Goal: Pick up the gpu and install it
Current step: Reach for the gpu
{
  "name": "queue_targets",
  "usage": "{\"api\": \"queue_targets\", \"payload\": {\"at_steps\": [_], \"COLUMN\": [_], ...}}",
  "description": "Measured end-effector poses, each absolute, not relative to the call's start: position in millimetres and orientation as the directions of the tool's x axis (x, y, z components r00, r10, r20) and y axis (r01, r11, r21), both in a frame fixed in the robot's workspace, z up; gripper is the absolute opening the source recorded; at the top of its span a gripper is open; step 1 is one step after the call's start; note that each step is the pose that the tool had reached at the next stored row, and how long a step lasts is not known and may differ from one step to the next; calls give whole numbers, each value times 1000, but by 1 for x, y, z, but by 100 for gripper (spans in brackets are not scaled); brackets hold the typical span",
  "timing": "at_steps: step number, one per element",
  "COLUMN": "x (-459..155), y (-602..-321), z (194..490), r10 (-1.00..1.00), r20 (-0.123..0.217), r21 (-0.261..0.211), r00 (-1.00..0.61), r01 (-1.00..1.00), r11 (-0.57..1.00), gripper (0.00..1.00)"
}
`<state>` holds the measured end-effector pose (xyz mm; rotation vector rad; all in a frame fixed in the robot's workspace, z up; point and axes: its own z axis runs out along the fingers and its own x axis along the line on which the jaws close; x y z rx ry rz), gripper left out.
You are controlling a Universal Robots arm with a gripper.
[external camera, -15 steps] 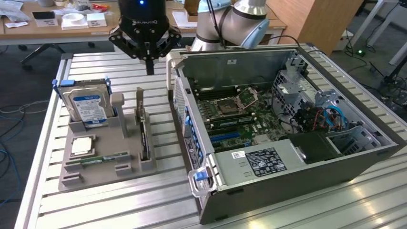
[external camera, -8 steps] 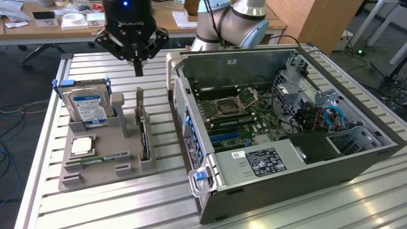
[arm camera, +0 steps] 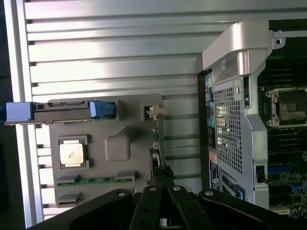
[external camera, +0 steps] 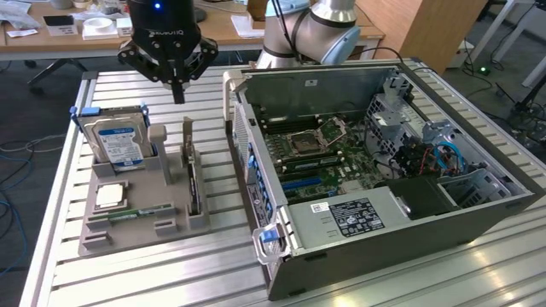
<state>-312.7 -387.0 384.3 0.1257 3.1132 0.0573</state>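
- Slatted metal desk (external camera: 171,275), office behind.
- gpu (external camera: 192,176) stands on edge in grey holder (external camera: 128,235).
- hand (external camera: 178,94) pressed together, empty, hovering above it.
- Likely light, stiff, fragile: take top board edge.

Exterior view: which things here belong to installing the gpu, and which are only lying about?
Belong to the job:
gpu
gripper, shut
computer case, open

Lying about:
hard drive
processor chip
memory stick

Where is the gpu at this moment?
In the exterior view's left half, the gpu stands on edge in the grey holder, between the hard drive and the open computer case.
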Motion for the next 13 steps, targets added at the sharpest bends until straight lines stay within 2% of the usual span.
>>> {"api": "queue_targets", "payload": {"at_steps": [13], "x": [-316], "y": [-409], "z": [384], "r10": [81], "r20": [-24], "r21": [35], "r00": [-996], "r01": [80], "r11": [996], "gripper": [11]}}
